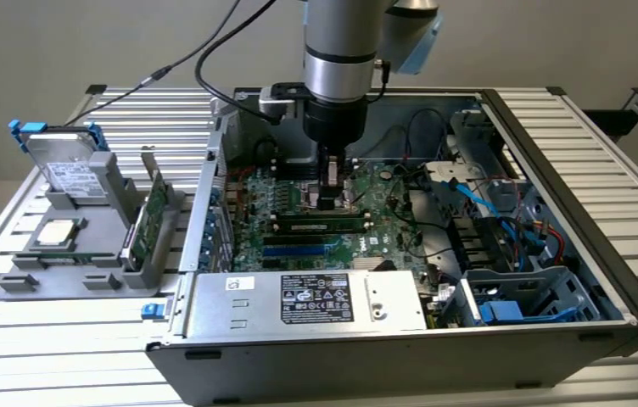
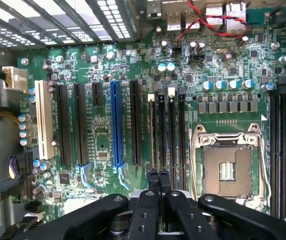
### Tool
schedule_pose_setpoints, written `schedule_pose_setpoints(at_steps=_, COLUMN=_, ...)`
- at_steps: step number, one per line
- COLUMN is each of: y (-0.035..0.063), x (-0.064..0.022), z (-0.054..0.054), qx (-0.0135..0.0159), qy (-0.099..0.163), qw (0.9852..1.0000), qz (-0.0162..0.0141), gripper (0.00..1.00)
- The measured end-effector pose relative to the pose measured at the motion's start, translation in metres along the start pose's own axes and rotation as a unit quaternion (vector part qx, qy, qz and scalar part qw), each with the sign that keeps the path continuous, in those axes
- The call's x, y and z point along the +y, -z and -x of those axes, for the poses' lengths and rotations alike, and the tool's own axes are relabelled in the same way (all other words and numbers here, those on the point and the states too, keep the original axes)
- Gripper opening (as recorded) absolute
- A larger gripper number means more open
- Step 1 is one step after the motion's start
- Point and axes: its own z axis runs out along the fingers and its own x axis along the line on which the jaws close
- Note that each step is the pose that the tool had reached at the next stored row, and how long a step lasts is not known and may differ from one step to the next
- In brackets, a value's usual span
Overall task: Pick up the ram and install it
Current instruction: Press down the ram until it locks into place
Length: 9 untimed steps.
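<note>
Table: slatted aluminium table (image 1: pixel 58 356), pale rails running across the exterior view.
Computer case: open black computer case (image 1: pixel 410 373) rests on the slats, toward the exterior view's right.
Grey holder: grey holder (image 1: pixel 58 275) sits on the slats, just beside the case on the exterior view's left.

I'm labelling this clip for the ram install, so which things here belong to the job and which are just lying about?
Job: ram, fingers shut above it, memory slots, motherboard.
Lying about: hard drive, expansion card, power supply.
</note>
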Motion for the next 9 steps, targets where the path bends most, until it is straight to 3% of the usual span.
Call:
schedule_pose_setpoints(at_steps=5, y=-0.0005, x=0.0, z=0.0001, qx=-0.0009, qy=-0.041, qw=0.9992, qz=0.0037, gripper=0.1)
schedule_pose_setpoints(at_steps=9, y=-0.0009, x=0.0, z=0.0001, qx=-0.0016, qy=-0.075, qw=0.9972, qz=0.0068, gripper=0.1)
